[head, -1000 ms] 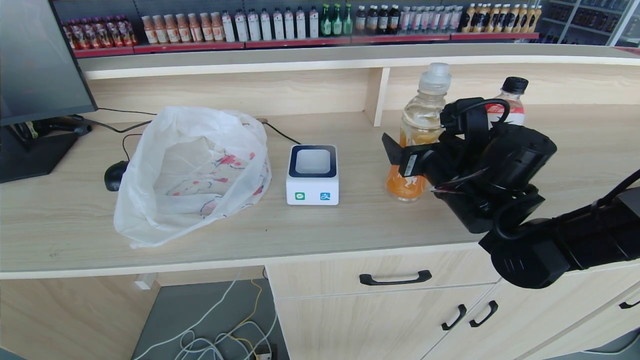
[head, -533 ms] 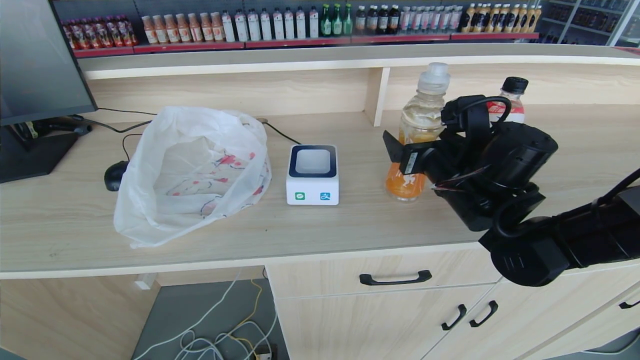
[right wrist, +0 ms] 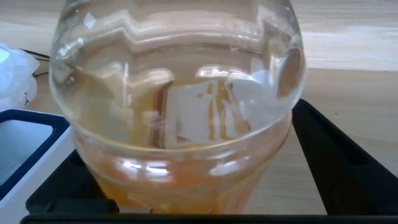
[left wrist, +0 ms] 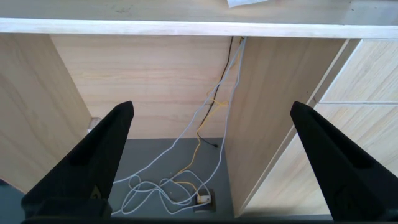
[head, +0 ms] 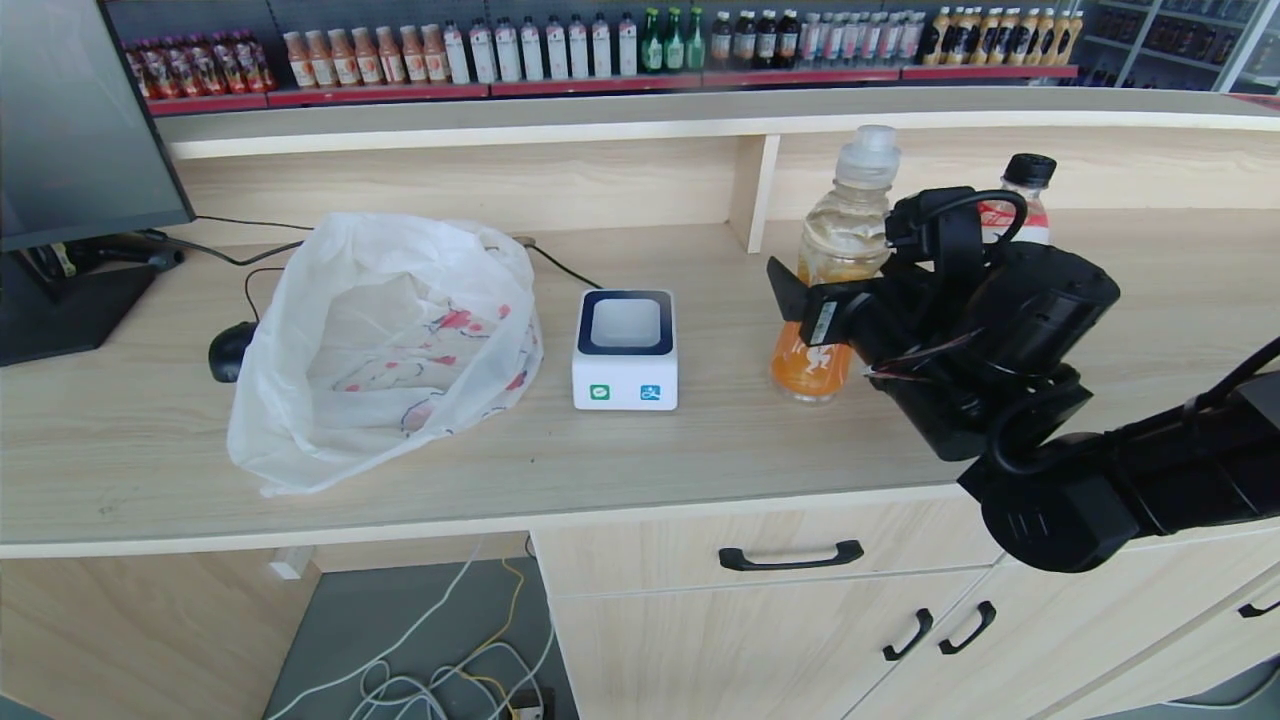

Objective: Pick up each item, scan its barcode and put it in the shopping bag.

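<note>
Bottle [right wrist: 180, 112] inside right gripper [right wrist: 193, 171], left gripper [left wrist: 211, 109] facing floor cables [left wrist: 186, 177]

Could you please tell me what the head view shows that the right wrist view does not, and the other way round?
The head view adds the monitor, the mouse, a black-capped bottle and the drawers under the counter. The right wrist view adds a pale label patch seen through the clear wall of the orange drink bottle. Both share that bottle, standing on the counter with the right gripper around it, and the white scanner beside it.
</note>
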Controlling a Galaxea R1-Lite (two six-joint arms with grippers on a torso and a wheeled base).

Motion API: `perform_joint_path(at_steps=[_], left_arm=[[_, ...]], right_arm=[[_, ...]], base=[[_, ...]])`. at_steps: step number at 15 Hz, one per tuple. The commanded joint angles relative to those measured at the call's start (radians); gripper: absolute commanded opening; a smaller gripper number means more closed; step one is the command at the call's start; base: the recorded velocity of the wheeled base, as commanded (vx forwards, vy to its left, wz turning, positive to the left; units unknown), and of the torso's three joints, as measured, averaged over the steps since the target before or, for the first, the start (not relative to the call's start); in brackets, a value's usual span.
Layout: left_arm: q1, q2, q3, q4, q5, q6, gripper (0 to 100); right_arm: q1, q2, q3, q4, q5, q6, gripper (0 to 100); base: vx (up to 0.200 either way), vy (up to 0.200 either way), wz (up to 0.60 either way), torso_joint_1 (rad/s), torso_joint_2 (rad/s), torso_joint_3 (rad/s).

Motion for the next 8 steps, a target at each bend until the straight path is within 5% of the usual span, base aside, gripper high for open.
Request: perform_joint_path(at_steps=[1, 3, 4, 8], left_arm=[[0.0, 0.0, 0.0, -0.001, 0.0, 0.0, 100], [0.0, 0.0, 0.0, -0.001, 0.0, 0.0, 100], [0.0, 0.0, 0.0, 0.001, 0.0, 0.0, 100], [0.0, 0.0, 0.0, -0.001, 0.0, 0.0, 100]], right_arm=[[0.001, -0.003, 0.0, 0.0, 0.0, 0.0, 100], [0.001, -0.004, 0.002, 0.0, 0.0, 0.0, 100], [0.002, -0.004, 0.002, 0.0, 0.0, 0.0, 0], [0.004, -0.024, 0.008, -0.007, 0.0, 0.0, 0]], base=[[0.0, 0.0, 0.0, 0.0, 0.0, 0.0], [0.0, 0.0, 0.0, 0.0, 0.0, 0.0], [0.0, 0.0, 0.0, 0.0, 0.0, 0.0], [0.0, 0.0, 0.0, 0.0, 0.0, 0.0]])
